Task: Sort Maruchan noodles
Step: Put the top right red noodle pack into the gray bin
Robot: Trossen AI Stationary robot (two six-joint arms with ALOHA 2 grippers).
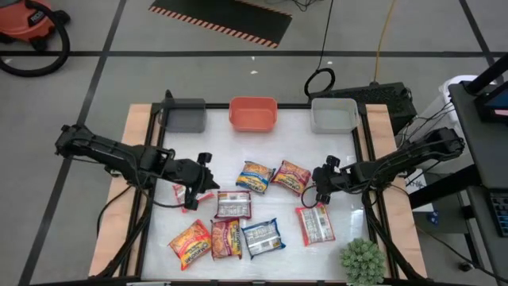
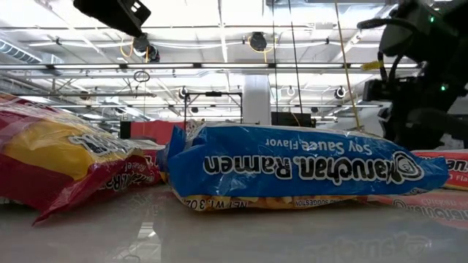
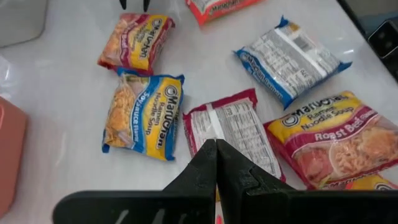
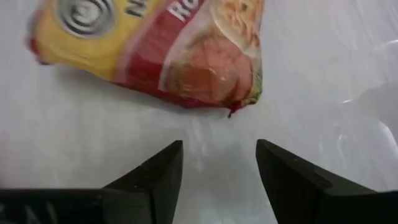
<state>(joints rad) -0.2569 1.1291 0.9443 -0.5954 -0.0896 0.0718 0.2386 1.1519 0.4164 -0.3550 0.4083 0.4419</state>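
From above, my right gripper (image 1: 321, 193) hangs over the white table (image 1: 341, 151), its fingers apart with nothing between them. A red-and-yellow packet (image 1: 291, 176) lies just beyond my right fingertips, toward the table's middle, and a red-and-white packet (image 1: 315, 224) lies just beside them on the near side. My left gripper (image 1: 197, 193) sits over the table's left half, fingers pressed together; a red-and-white packet (image 1: 190, 193) lies under them, but I cannot tell from here whether I touch it. Ahead of my left fingers lie a blue-and-yellow packet (image 1: 255, 176) and a label-up packet (image 1: 233, 204); nearer the front edge are an orange-red packet (image 1: 190, 243), a red one (image 1: 226, 237) and a blue label-up one (image 1: 263, 237). Three bins stand at the far edge: grey (image 1: 185, 116), orange (image 1: 253, 114), white (image 1: 333, 115). A green spiky plant (image 1: 363, 260) stands at the front right corner.

From table height, a blue soy sauce packet (image 2: 300, 168) fills the middle, with a red-and-yellow one (image 2: 69, 164) beside it.

Past my left wrist, my two fingers (image 3: 205, 171) meet with no gap, their tips over a red-edged label-up packet (image 3: 233, 134). Beyond them lie a blue soy sauce packet (image 3: 143, 115) and a roast beef packet (image 3: 333, 140).

Past my right wrist, my fingers (image 4: 158, 171) stand well apart over bare table, and a red-and-yellow packet (image 4: 161, 43) lies just ahead of the tips, not touched.
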